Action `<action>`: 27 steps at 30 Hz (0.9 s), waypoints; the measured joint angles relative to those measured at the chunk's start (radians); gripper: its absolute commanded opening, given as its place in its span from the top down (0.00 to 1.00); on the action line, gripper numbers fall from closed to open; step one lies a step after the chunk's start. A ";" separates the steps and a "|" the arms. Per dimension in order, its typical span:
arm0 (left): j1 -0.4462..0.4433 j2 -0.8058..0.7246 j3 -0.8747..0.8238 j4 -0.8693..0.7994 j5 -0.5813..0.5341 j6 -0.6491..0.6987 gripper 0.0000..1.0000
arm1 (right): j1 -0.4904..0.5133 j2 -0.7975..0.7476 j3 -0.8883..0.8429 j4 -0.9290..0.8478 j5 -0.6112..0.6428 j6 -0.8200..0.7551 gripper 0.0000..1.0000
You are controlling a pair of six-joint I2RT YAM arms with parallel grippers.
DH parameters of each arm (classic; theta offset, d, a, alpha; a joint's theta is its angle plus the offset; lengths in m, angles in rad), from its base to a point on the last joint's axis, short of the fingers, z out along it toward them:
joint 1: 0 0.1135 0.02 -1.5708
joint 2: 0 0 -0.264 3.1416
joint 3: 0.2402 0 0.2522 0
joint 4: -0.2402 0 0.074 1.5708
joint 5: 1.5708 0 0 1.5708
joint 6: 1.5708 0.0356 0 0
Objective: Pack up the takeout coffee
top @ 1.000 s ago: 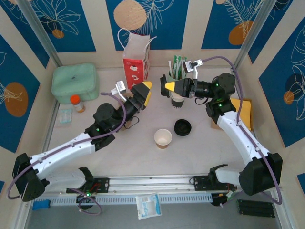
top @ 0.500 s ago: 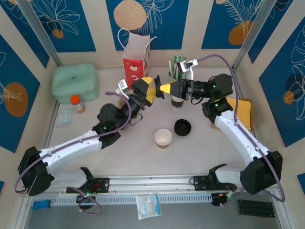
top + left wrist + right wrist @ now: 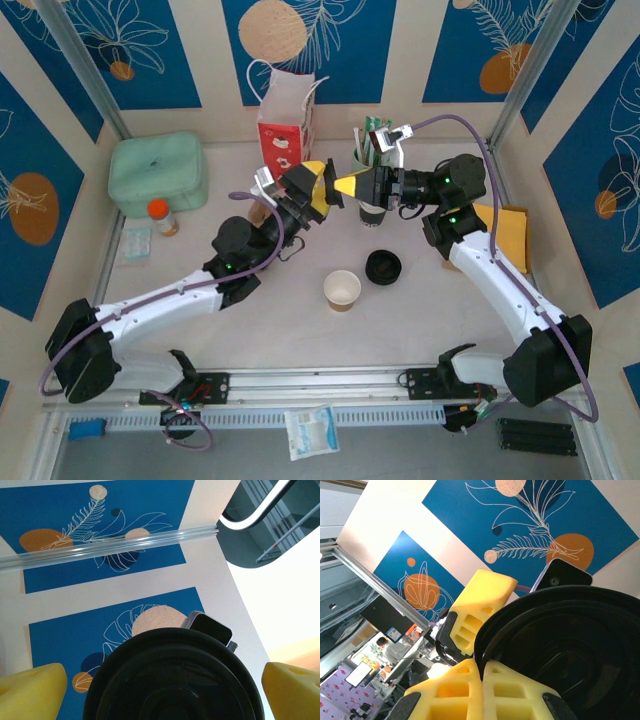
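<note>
Tan-brown paper cup (image 3: 342, 290) lidless; right gripper (image 3: 482, 667) pinches round black plastic lid (image 3: 172, 680), left gripper (image 3: 322, 190) splayed around it; capping, packing remain.

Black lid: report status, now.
Right hand shut, pinching black lid by its rim. Left hand open, straddling it. Tan paper cup uncovered on table, second lid beside it.

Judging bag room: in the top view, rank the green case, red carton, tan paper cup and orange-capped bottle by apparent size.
green case
red carton
tan paper cup
orange-capped bottle, only slightly smaller
</note>
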 measured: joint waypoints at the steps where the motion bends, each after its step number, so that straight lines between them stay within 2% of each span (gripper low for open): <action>1: 0.000 0.002 0.000 0.000 0.000 -0.001 0.05 | 0.000 0.000 0.000 -0.003 0.000 -0.002 1.00; 14: -0.008 0.019 0.000 0.020 -0.008 -0.002 0.09 | 0.000 0.000 0.000 -0.027 0.000 -0.020 1.00; 22: -0.008 0.032 0.000 0.039 -0.012 -0.013 0.17 | 0.000 0.000 0.000 -0.048 0.004 -0.034 1.00; 27: -0.008 0.037 0.000 0.045 -0.018 -0.017 0.19 | 0.000 0.000 0.000 -0.064 0.011 -0.045 1.00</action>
